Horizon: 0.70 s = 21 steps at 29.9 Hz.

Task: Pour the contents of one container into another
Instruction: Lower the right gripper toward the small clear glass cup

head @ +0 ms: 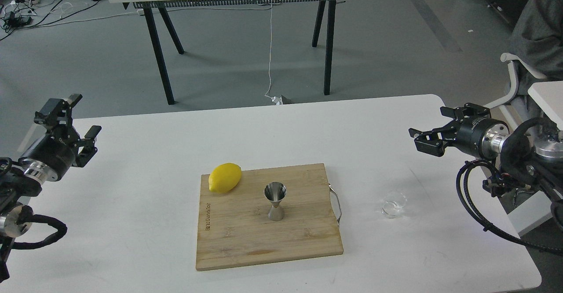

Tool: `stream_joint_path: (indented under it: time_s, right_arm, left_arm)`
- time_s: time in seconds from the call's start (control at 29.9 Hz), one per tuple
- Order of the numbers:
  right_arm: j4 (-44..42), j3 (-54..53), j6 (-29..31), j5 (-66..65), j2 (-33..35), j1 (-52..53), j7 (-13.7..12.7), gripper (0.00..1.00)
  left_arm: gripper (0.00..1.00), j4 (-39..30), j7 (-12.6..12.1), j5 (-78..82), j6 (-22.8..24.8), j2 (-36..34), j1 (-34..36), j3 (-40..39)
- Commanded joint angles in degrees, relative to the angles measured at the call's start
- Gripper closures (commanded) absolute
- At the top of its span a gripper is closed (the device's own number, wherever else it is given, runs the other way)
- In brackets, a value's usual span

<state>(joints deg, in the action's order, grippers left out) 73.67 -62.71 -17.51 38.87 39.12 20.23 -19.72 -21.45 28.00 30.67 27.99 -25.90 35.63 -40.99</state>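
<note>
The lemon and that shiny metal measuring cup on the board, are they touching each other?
Apart. The head view shows bare wood of the cutting board between the lemon and the steel jigger, which stands upright to the lemon's right.

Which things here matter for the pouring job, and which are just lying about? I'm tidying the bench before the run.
Needed:
glass cup, on the white table
steel jigger, upright on the board
right gripper, nearer the cup, open

Lying about:
lemon
wooden cutting board
left gripper, empty

yellow lemon [225,177], silver jigger [275,201], tan cutting board [268,236]
</note>
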Motion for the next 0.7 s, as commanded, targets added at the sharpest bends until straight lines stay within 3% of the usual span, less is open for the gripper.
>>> stream_joint_path:
  time_s: [0.0,0.13,0.37,0.67]
  right_arm:
    - [3.1,-2.8,2.4,0.0,0.2,-4.0,0.1,0.01]
    - [3.1,-4.7,9.4,0.0,0.2,-7.2,0.2,0.01]
    - [2.6,-5.3,26.8,-0.5,-2.8,-14.5,2.6,0.01]
    - [1.7,-4.2,28.5,-1.5,-6.5,-21.8,5.5,0.01]
  left_arm:
    - [0.00,0.4,0.0,0.0,0.0,0.7,0.1,0.4]
    - [0.00,0.4,0.0,0.0,0.0,0.9,0.0,0.4]
    - [0.00,1.9,0.0,0.0,0.0,1.6,0.0,1.4]
    - [0.00,2.0,0.0,0.1,0.0,2.0,0.0,2.1]
